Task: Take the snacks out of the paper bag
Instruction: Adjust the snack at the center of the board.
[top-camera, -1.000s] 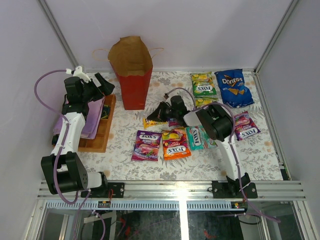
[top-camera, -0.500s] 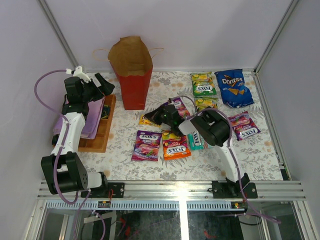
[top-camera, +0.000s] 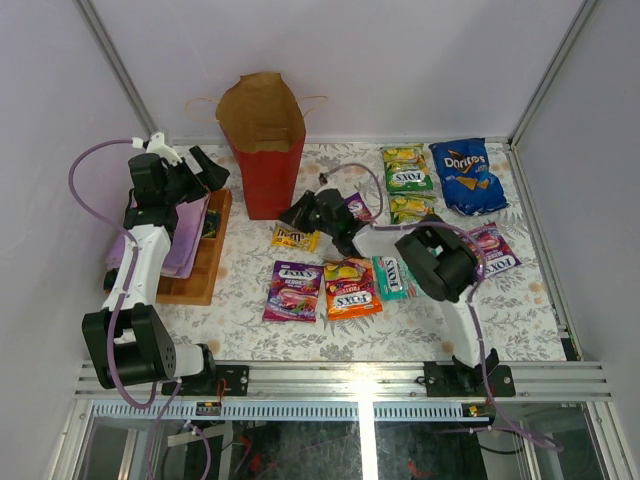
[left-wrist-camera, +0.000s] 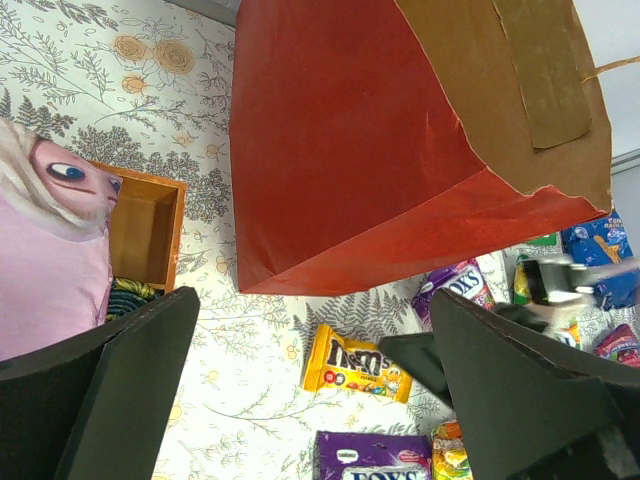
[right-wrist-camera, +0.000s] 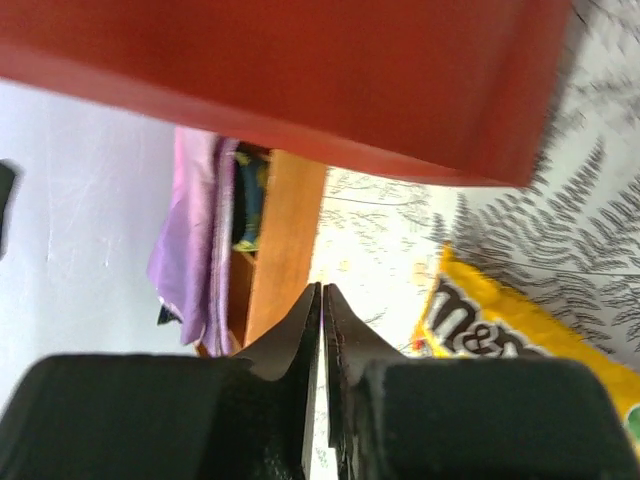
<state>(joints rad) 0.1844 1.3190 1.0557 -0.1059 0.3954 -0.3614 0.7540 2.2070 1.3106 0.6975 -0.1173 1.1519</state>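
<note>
The red paper bag (top-camera: 265, 150) stands upright at the back, its brown mouth open. The snacks lie on the flowered table: a yellow M&M's packet (top-camera: 294, 238), purple (top-camera: 293, 290), orange (top-camera: 350, 290), teal (top-camera: 393, 277) and pink (top-camera: 490, 250) packs, green-yellow packs (top-camera: 405, 168) and a blue Doritos bag (top-camera: 465, 175). My right gripper (top-camera: 290, 213) is shut and empty, low beside the bag's foot (right-wrist-camera: 300, 70), with the M&M's packet (right-wrist-camera: 500, 330) just to its side. My left gripper (top-camera: 205, 170) is open over the tray, facing the bag (left-wrist-camera: 380, 150).
An orange-brown wooden tray (top-camera: 205, 265) with a folded pink-purple cloth (top-camera: 180, 240) lies at the left. Another purple pack (top-camera: 358, 208) sits behind the right arm. White walls close the table at the back and both sides.
My right gripper has swung left and away from me, from over the packets to the foot of the bag. The left arm has not moved.
</note>
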